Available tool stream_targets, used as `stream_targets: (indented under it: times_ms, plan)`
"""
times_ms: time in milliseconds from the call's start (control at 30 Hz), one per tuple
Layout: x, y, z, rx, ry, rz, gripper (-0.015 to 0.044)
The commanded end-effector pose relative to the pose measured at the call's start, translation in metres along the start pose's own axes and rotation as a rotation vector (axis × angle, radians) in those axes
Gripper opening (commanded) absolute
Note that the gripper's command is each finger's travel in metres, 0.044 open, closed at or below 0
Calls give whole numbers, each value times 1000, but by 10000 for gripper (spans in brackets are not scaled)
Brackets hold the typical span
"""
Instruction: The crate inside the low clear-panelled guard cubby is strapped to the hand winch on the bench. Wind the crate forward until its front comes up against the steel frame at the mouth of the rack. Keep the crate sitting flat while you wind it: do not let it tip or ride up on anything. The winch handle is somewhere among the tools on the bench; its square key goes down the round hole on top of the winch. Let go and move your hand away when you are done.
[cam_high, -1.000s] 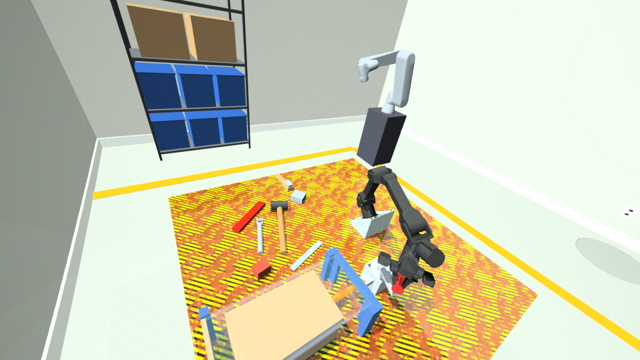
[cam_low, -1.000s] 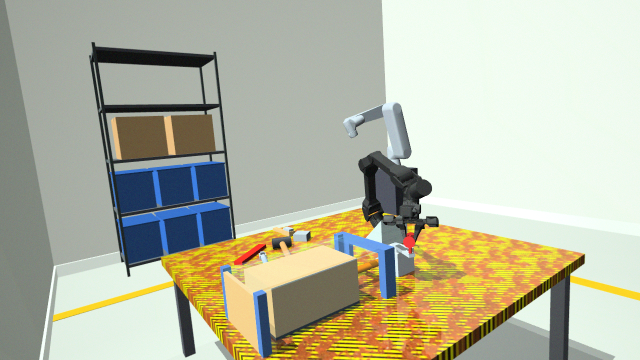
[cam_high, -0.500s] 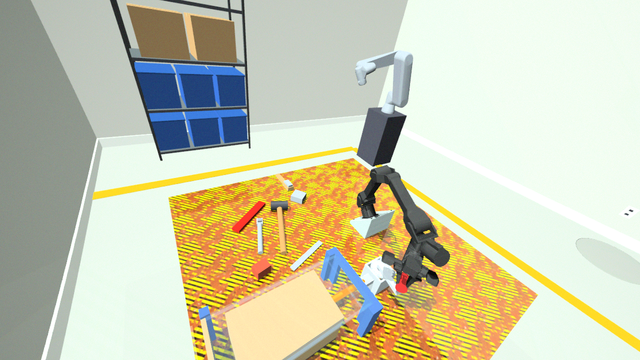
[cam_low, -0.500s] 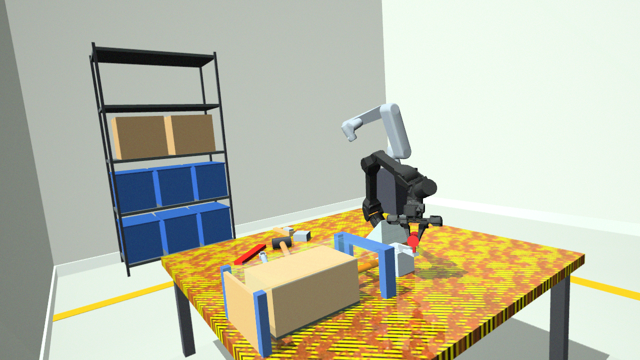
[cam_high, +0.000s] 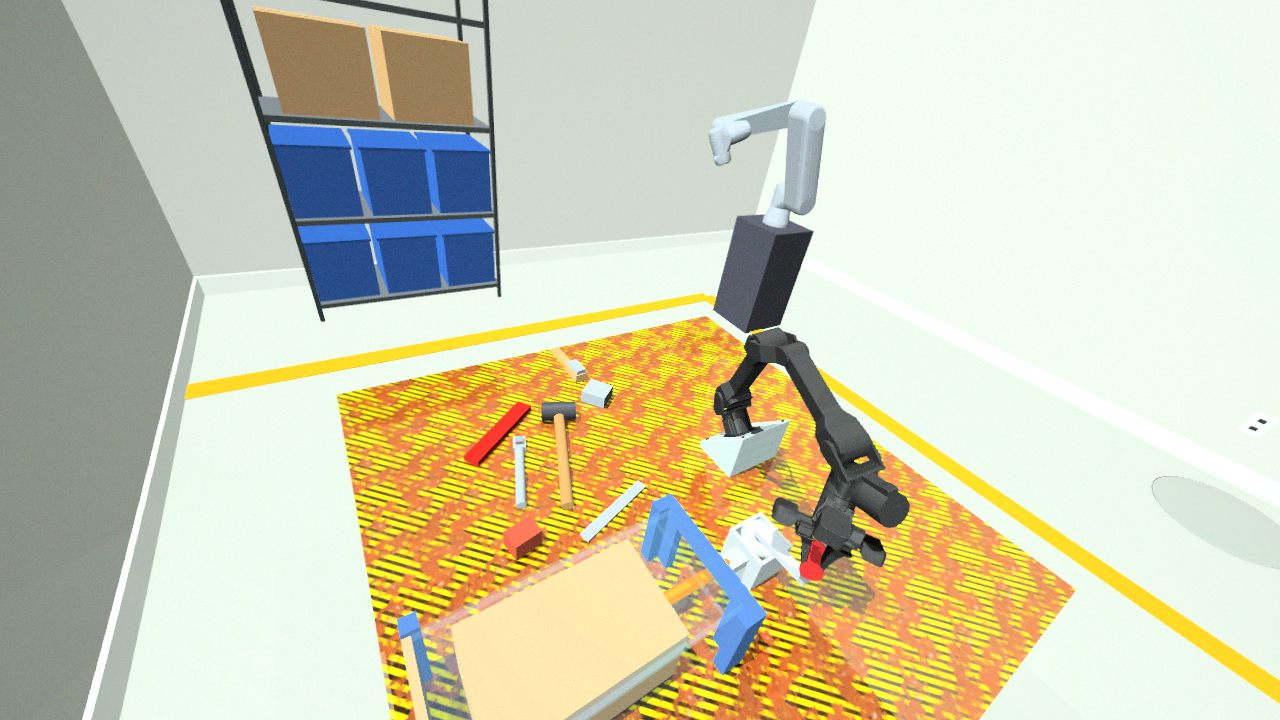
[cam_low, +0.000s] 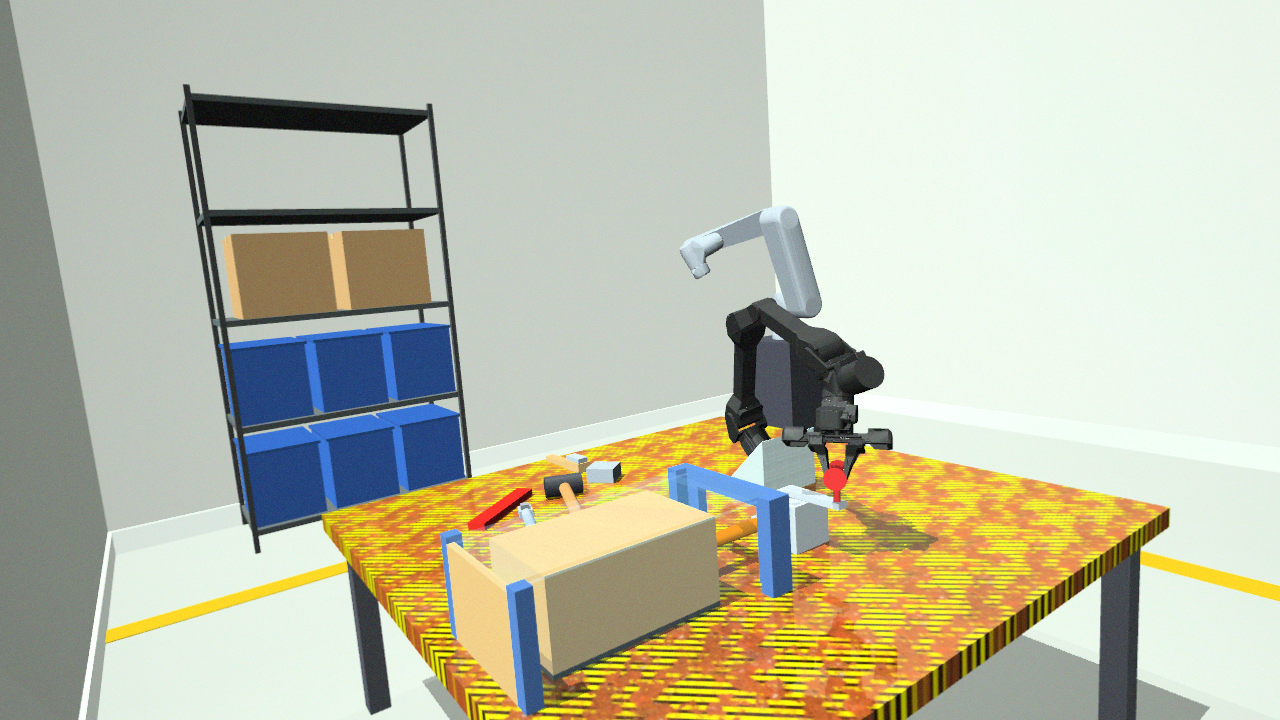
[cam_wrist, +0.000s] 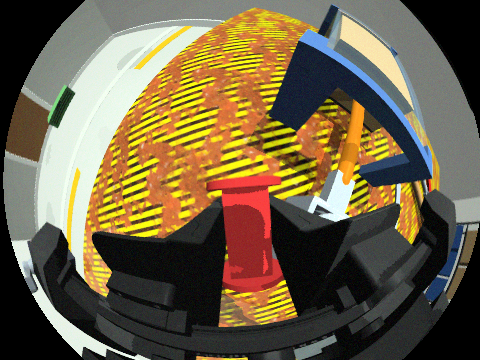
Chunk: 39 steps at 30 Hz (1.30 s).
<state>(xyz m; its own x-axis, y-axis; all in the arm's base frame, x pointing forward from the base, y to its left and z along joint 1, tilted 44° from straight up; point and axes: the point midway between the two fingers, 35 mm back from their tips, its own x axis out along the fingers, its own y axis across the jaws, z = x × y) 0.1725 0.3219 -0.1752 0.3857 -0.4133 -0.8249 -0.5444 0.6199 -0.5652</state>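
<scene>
The crate (cam_high: 563, 626) (cam_low: 631, 586) sits flat inside the clear-panelled cubby, its front short of the blue steel frame (cam_high: 739, 634) (cam_low: 783, 546) (cam_wrist: 367, 77). An orange strap (cam_high: 687, 587) (cam_low: 737, 533) (cam_wrist: 354, 127) runs from it to the white winch (cam_low: 810, 530) (cam_wrist: 335, 194). The winch handle's pale crank arm reaches out from the winch top, away from the frame. My gripper (cam_high: 816, 548) (cam_low: 836, 467) (cam_wrist: 244, 202) is shut on the handle's red knob, beside the winch. The key in the hole is hidden.
A mallet (cam_high: 563, 456), a wrench (cam_high: 520, 474), a red bar (cam_high: 498, 433), a flat grey bar (cam_high: 613, 511) and a red block (cam_high: 523, 537) lie on the bench left of the winch. A grey block (cam_high: 597, 393) and a small hammer (cam_high: 575, 368) lie farther back.
</scene>
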Motion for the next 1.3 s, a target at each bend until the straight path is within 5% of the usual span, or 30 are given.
stream_targets:
  times_ms: [0,1267]
  plan:
    - [-4,8,-16,-16,23,10,0]
    - [-26,13,-62,-19,27,12,0]
